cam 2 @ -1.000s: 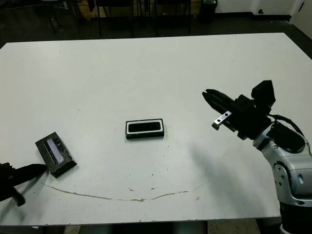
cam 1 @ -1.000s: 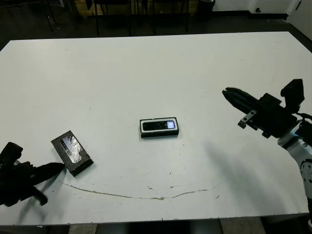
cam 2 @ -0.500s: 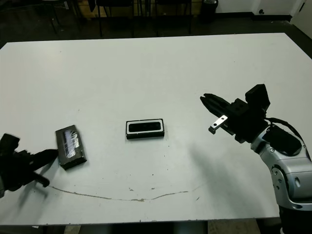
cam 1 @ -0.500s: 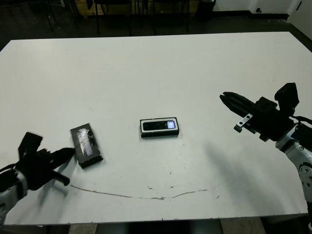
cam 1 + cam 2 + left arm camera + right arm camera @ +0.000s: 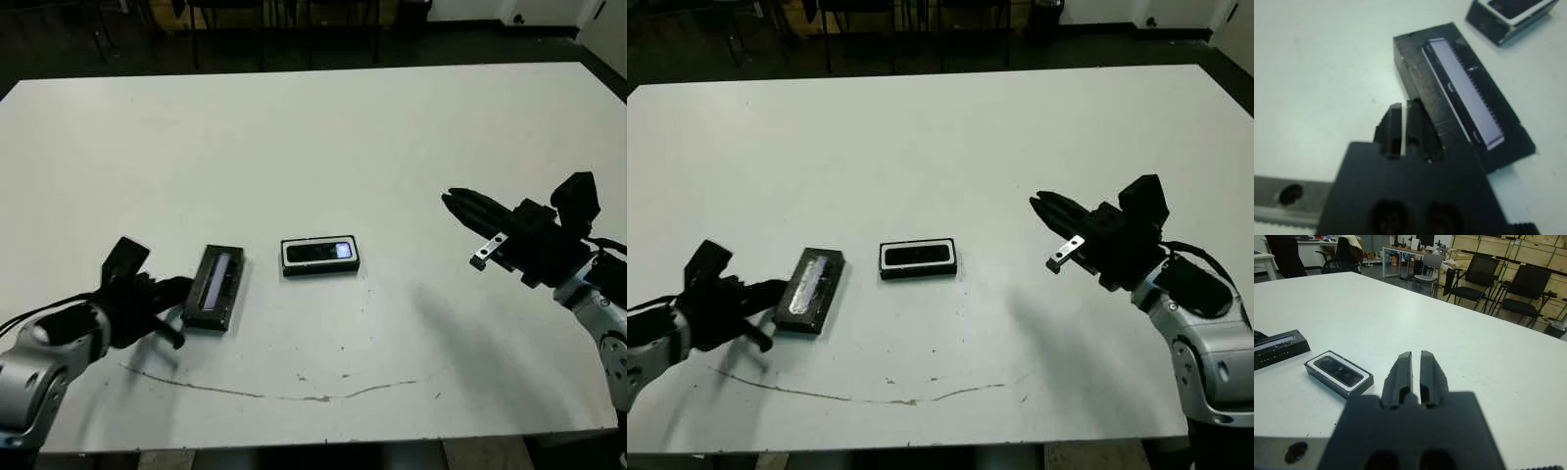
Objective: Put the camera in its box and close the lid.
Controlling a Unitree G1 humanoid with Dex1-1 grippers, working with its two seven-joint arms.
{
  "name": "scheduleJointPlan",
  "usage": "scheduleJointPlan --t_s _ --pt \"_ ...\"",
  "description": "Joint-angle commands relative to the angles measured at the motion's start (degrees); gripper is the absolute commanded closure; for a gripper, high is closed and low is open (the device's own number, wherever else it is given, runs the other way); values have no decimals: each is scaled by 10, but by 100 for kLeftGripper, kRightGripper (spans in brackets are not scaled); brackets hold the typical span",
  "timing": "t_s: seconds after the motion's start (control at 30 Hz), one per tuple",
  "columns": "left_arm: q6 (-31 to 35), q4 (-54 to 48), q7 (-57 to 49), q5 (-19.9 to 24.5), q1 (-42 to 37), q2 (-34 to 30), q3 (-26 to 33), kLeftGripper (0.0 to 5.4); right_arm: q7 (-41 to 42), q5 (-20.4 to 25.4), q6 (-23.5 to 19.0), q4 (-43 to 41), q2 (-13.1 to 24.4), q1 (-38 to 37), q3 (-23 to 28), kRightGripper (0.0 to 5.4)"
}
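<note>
The left gripper [image 5: 1403, 113] reaches out from its black body, its two fingers [image 5: 1392, 125] pressed close with only a thin slit between them. Their tips meet the near edge of the lid [image 5: 1462, 93], which lies flat on the white bench [image 5: 1317, 63] with its pale silvery panel facing up. Beyond the lid's far end, a corner of the box [image 5: 1508, 22] shows, black outside with a white rim.

The lid [image 5: 215, 287] is showing a matt black body with a glossy silvery panel. Beside it, the box [image 5: 320, 256] is showing black walls and white lining. The table [image 5: 323, 137] is looking smooth, matt white, a thin stain crossing it near the lid.
</note>
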State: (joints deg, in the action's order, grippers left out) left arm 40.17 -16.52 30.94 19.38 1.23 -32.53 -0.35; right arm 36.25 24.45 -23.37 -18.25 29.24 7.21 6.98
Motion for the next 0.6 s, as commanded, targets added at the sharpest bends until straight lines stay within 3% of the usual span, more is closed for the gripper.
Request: scheduleJointPlan --t_s 0.03,0.2,0.4,0.6 --pt "0 16 0 -17 -11 -8 -4 540 3 -8 6 6 7 -6 -1 538" --pt "22 32 3 -22 -29 -24 8 540 3 -4 -7 1 10 -8 3 538" --pt "8 74 82 0 -53 -80 40 540 10 -5 6 10 8 -9 2 538" --pt "12 53 118 26 -51 -118 98 540 10 -9 12 12 6 -10 -1 538"
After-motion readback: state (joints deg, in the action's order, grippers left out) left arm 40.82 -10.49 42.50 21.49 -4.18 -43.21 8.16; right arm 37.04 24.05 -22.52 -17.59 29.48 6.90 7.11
